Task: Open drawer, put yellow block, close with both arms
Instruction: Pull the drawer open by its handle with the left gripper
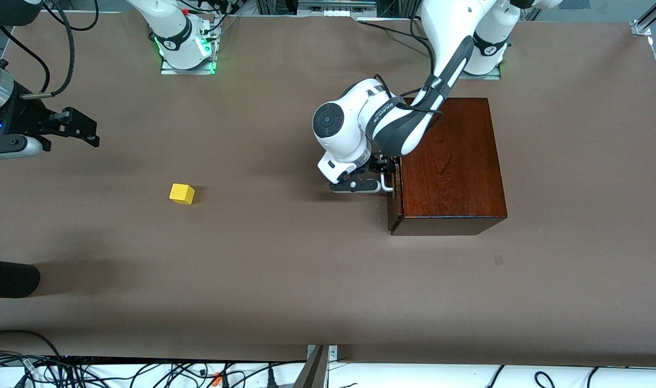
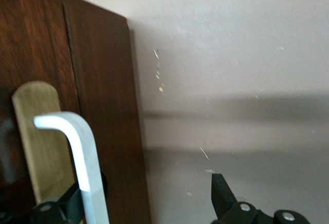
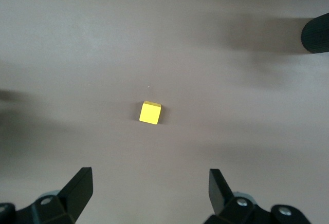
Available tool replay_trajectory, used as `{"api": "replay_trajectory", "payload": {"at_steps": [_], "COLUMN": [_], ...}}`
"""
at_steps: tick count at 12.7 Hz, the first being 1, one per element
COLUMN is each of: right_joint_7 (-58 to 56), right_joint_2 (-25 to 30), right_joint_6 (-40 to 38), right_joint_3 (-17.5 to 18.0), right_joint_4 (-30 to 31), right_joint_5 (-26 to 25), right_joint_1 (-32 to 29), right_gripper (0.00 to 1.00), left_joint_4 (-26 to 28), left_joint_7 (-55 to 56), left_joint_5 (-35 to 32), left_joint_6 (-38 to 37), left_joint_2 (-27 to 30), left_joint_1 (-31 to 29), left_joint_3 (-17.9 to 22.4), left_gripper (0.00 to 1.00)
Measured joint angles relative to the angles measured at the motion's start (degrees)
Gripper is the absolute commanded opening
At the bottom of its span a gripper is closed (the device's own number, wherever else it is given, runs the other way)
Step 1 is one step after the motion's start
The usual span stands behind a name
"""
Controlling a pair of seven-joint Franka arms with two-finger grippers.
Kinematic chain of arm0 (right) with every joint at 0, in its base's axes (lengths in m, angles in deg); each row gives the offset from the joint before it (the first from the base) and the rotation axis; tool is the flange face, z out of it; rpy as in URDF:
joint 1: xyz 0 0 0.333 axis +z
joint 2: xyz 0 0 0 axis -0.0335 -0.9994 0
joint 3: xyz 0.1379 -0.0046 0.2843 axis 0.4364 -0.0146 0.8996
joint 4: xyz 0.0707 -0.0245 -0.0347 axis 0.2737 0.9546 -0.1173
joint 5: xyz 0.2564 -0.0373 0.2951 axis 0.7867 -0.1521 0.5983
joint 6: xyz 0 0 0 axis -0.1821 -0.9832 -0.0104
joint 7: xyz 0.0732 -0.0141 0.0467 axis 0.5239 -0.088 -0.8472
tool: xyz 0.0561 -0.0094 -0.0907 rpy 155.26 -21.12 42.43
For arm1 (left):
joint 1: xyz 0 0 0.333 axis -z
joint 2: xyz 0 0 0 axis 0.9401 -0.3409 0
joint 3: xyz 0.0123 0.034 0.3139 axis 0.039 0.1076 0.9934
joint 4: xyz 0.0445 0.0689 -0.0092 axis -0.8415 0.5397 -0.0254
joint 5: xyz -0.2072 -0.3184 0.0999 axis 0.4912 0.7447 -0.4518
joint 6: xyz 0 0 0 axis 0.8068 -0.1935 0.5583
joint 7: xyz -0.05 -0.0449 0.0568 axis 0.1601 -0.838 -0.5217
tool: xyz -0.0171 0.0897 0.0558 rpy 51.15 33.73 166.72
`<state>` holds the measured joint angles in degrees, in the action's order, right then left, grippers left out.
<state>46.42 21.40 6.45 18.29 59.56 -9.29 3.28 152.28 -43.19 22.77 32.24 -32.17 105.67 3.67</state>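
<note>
The left gripper (image 1: pixel 384 182), fingers spread around the closed drawer's rigid white bar handle (image 2: pixel 85 167), suits a straight pull, while the right gripper (image 1: pixel 82 128) hangs open above the light, hard yellow block (image 1: pixel 181 193) lying well apart toward the right arm's end

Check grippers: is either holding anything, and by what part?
Nothing gripped. Left gripper is open around the drawer's white U-shaped bar handle, not closed. Right gripper is open above the small yellow cube.

you see a brown table cover (image 1: pixel 284 280); just below its near edge, tangled cables (image 1: pixel 117 372) on white.
</note>
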Motion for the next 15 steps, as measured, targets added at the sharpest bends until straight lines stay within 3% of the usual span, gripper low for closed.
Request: {"api": "replay_trajectory", "payload": {"at_steps": [6,15], "right_joint_7": [0.0,0.0], "right_joint_2": [0.0,0.0], "right_joint_6": [0.0,0.0], "right_joint_3": [0.0,0.0], "right_joint_4": [0.0,0.0], "right_joint_5": [0.0,0.0], "right_joint_1": [0.0,-0.3], "right_gripper": [1.0,1.0], "left_joint_4": [-0.2,-0.3], "left_joint_7": [0.0,-0.3], "left_joint_5": [5.9,6.4], "left_joint_6": [1.5,5.0], "left_joint_2": [0.2,0.3], "left_joint_1": [0.1,2.9], "left_joint_3": [0.6,2.0], "left_gripper": [1.0,1.0]}}
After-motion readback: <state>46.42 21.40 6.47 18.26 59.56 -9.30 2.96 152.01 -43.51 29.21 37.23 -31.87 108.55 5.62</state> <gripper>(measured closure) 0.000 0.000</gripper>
